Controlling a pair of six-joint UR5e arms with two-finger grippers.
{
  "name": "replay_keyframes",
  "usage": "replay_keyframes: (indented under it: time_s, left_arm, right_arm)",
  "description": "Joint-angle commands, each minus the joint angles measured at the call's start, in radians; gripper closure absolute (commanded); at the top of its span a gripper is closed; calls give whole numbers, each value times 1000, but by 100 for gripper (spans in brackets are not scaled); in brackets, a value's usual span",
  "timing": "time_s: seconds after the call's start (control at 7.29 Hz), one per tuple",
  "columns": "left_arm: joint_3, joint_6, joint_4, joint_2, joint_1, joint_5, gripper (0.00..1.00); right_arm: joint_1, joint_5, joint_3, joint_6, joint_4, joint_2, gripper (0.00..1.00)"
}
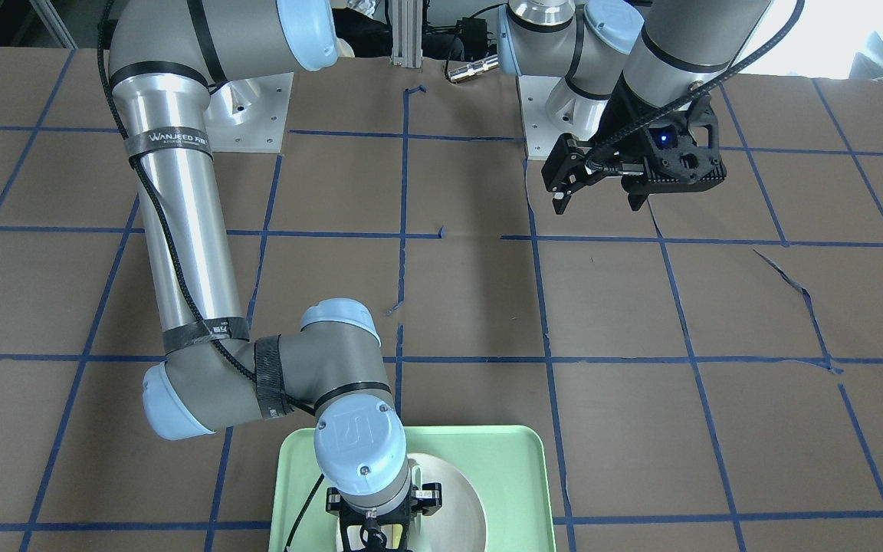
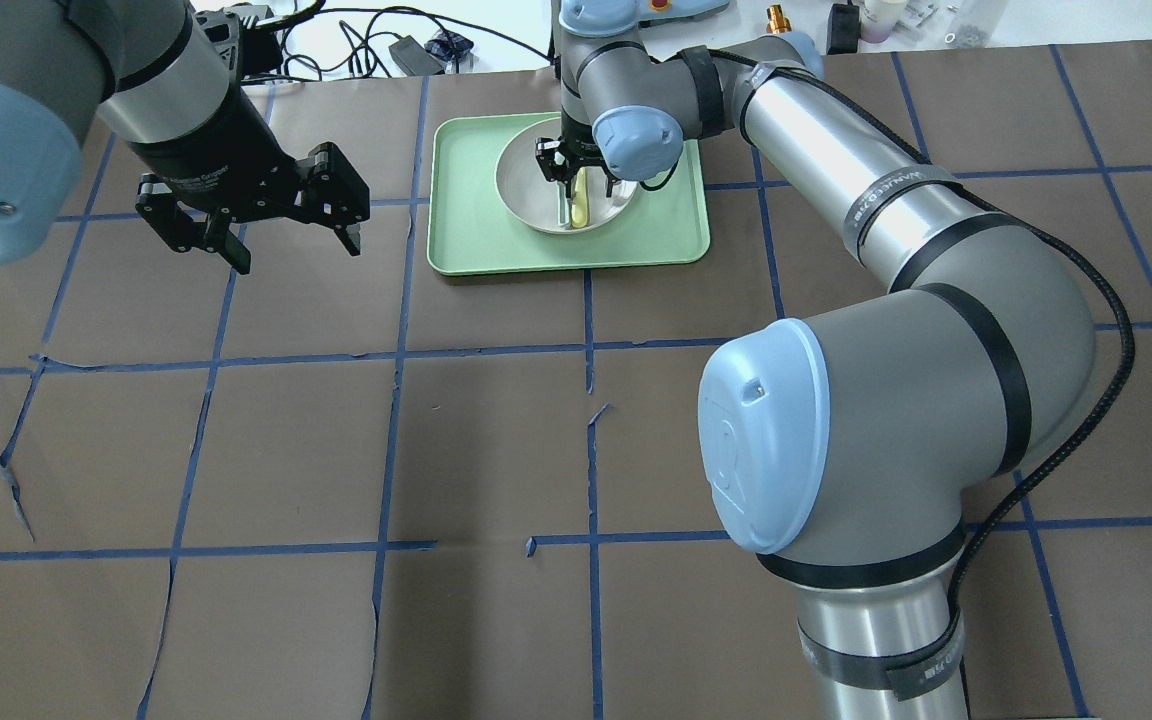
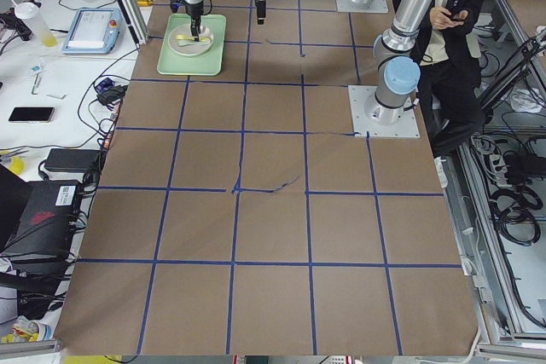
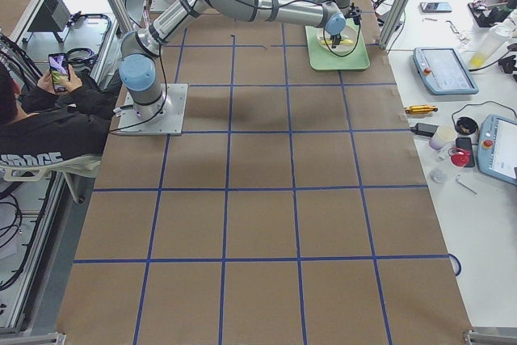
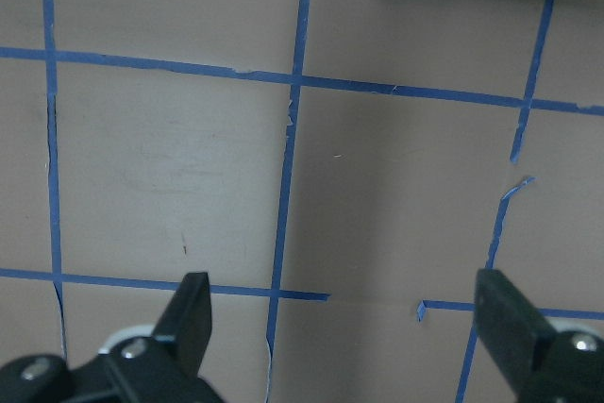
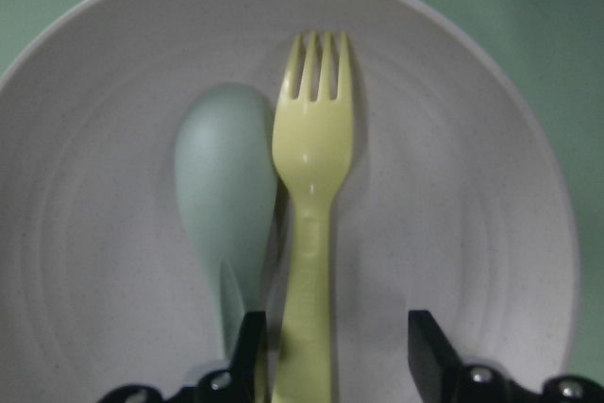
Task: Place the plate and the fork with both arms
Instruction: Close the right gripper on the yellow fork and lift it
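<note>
My left gripper hangs over the bare brown table, well apart from the tray. Its two fingers are spread wide with nothing between them. Further right is the green tray, and the plate sits in it. Two things lie side by side in the plate: the grey-green spoon on the left, and the yellow fork just beside it, touching or nearly so. My right gripper is down over the plate with its fingers apart, one on each side of the fork's handle. It is not squeezing anything yet. So I think the step now is picking up the fork. The next move needs care, because I must squeeze only the fork. The spoon's handle runs right by the finger on that side, so I could pinch both. A small shift away from the spoon first might help. After that, I guess my left gripper would come for the plate. Some things I cannot see. The ends of both handles are cut off at the bottom of my right wrist view. I cannot tell if my fingertips touch the plate. From the front, my own wrist covers most of the plate, and in the side views it is all too small to make out.
</note>
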Motion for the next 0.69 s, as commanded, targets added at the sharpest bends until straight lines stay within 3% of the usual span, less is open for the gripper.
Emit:
replay_keyframes:
  time_s: [0.0,0.27,0.55]
  left_arm:
    - [0,0,-1,0,0,0,0]
    - [0,-2,-1,0,0,0,0]
    - [0,0,1,0,0,0,0]
  right_arm:
    - [0,-9,2,-1,0,0,57]
    - [0,-17,25,-1,0,-9,68]
    - [-2,-14,24,-2,0,-27,71]
